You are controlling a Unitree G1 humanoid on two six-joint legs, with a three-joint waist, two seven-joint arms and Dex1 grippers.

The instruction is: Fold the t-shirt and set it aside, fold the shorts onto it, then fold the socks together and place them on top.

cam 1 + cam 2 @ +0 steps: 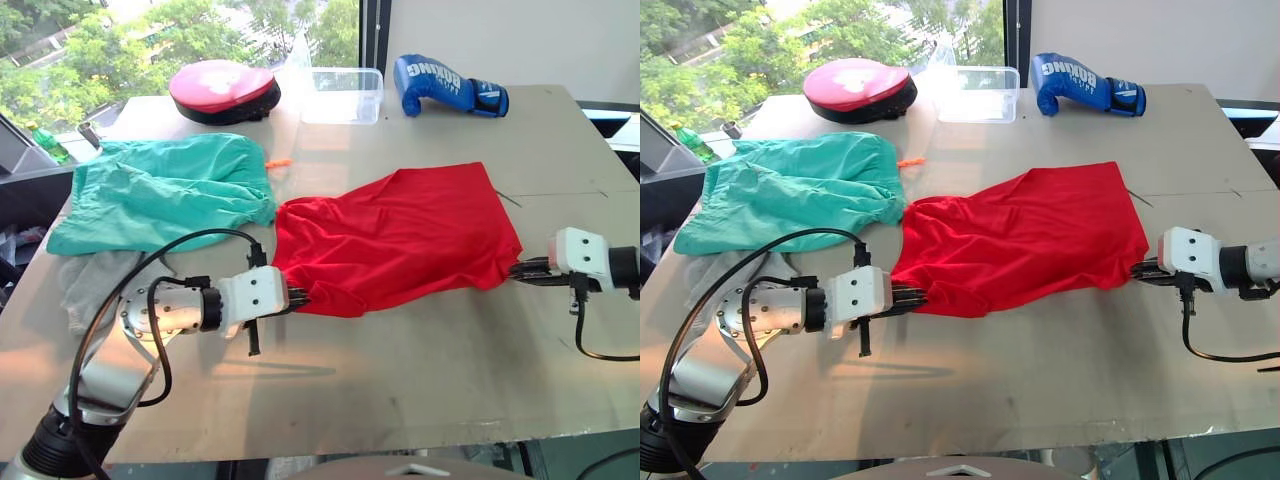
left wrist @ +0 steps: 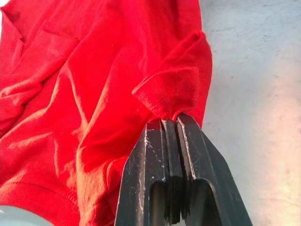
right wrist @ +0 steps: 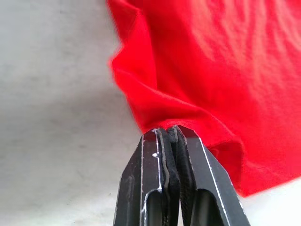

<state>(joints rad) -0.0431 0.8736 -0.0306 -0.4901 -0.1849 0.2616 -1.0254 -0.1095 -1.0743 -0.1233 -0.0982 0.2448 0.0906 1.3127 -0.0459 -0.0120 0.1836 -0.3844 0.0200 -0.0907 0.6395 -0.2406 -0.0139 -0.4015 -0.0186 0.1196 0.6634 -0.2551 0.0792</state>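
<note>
Grey table (image 1: 400, 370): red t-shirt (image 1: 400, 235) rumpled, stretched between left pincer (image 2: 170, 123) and right pincer (image 3: 167, 132), both clenched on hem.

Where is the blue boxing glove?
The blue boxing glove lies at the table's far edge, right of the clear plastic container, beyond the red t-shirt.

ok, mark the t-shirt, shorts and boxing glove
t-shirt (image 1: 400, 235), left eye view, middle of the red fabric
shorts (image 1: 165, 190), left eye view, middle of the teal fabric
boxing glove (image 1: 445, 85), left eye view, blue body
</note>
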